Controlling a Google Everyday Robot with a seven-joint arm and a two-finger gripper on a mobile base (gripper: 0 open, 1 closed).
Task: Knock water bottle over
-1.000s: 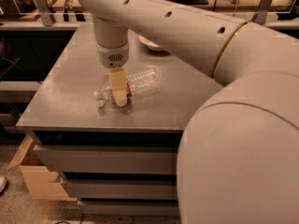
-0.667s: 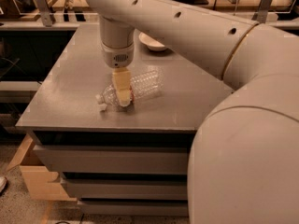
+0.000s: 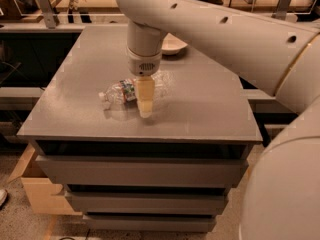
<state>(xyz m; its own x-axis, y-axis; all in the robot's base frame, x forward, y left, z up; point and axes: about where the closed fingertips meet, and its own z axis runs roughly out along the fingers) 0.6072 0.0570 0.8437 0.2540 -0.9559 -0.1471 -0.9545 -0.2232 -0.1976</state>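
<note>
A clear, ribbed plastic water bottle (image 3: 118, 92) is lying on its side on the smooth, matte grey top of a metal drawer cabinet (image 3: 210, 101). Its white screw cap is pointing toward the left edge, and its narrow label band with red and blue is showing near its middle. The crinkled, see-through body is catching faint glints of light and is running back and to the right behind the robot's gripper (image 3: 145, 112). The gripper is a pale yellowish, translucent-looking piece hanging straight down from a round cream wrist, and its tip is sitting low over the cabinet top just in front of the bottle. It is covering the bottle's mid-section, so contact between them cannot be judged, and whether the gripper is clenched or released cannot be told from this angle. The thick, glossy cream arm (image 3: 225, 31), dotted with small dark holes, is sweeping in from the right and filling the right side of the view. A shallow white bowl (image 3: 173, 45) is resting at the far edge of the cabinet top, partly hidden behind the wrist and well apart from the bottle. Flat grey drawer fronts (image 3: 145, 171) are stacking below, and a tan cardboard box (image 3: 37, 194) is sitting on the floor at the lower left.
</note>
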